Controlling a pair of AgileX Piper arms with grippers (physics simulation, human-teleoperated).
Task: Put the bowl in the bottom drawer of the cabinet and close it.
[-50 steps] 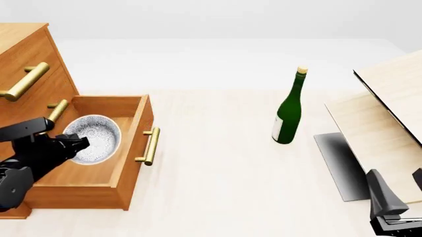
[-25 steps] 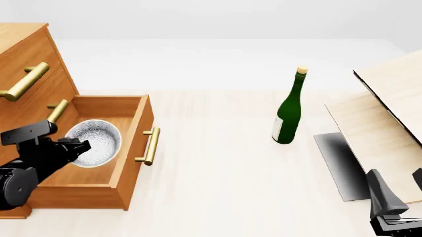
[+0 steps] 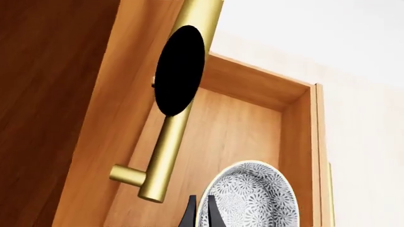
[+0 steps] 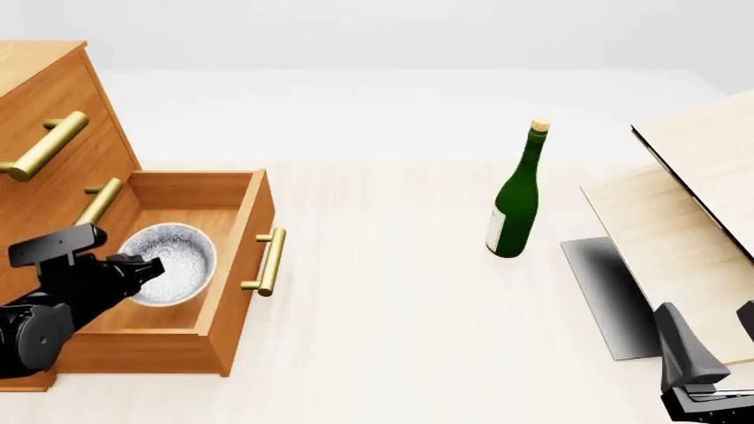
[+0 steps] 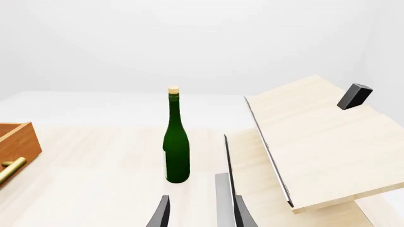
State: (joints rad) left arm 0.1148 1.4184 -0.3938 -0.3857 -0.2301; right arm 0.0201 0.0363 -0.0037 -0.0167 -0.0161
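The speckled white bowl [image 4: 172,262] hangs inside the pulled-out bottom drawer [image 4: 224,291] of the orange-brown cabinet [image 4: 53,150]. My left gripper [image 4: 137,268] is shut on the bowl's near-left rim. In the left wrist view the two thin fingers [image 3: 189,216] pinch the rim of the bowl [image 3: 252,198] above the drawer's floor [image 3: 233,132]. Whether the bowl touches that floor I cannot tell. The drawer's short brass handle [image 4: 268,261] faces right. My right gripper [image 4: 712,344] sits at the near right corner, open and holding nothing [image 5: 192,213].
A green bottle [image 4: 515,205] with a cork stands upright mid-table. Pale tilted boards [image 4: 689,203] and a dark flat plate [image 4: 606,296] lie at the right. A longer brass handle [image 3: 170,137] of an upper drawer sticks out just above the left gripper.
The left gripper has carried the bowl a little lower and nearer within the open drawer. The right arm and the bottle have not moved.
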